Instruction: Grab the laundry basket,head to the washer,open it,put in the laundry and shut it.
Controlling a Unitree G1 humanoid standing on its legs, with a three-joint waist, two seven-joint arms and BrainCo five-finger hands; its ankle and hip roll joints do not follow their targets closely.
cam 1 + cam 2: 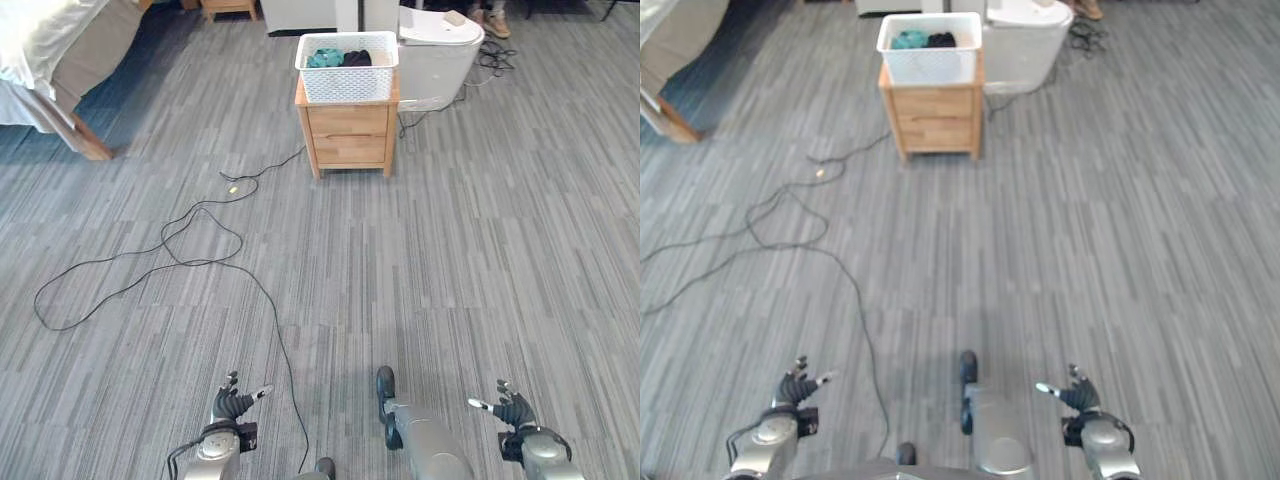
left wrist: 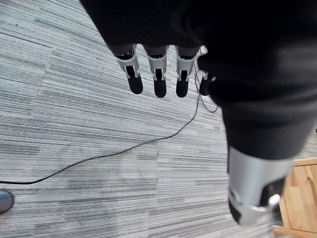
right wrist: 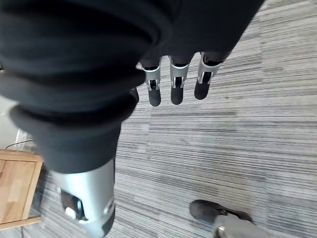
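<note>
1. While hanging low at the near edge of the eye views, left hand [image 1: 232,405] and right hand [image 1: 512,410] both empty, fingers straight and slightly spread, thumbs turned inward, well apart from each other over grey striped carpet [image 1: 450,250].
2. Confirmed in the wrist views: fingers [image 2: 159,79] of the left hand relaxed and extended over bare carpet, clasping nothing; fingers [image 3: 176,84] of the right hand likewise extended and holding nothing.
3. One white perforated laundry basket [image 1: 347,68], sitting on top of one small wooden nightstand [image 1: 348,135] far ahead, well apart from both hands and roughly midway between them in direction.
4. Two bundles of laundry seen inside the basket: one teal piece [image 1: 324,58] on the left, one dark piece [image 1: 357,58] on the right.
5. Two drawers counted on the front of the nightstand, one above the other, both closed.
6. One white washer [image 1: 438,55] standing just behind and to the right of the nightstand, lid down, with a small pale object resting on its top.
7. One bed [image 1: 60,50] with pale bedding and a wooden leg at the far left, well apart from the basket.
8. One thin black cord [image 1: 170,250] snaking in loops across the carpet between the nightstand and the left hand.
9. One person's shoe [image 1: 496,22] visible on the floor beyond the washer.
</note>
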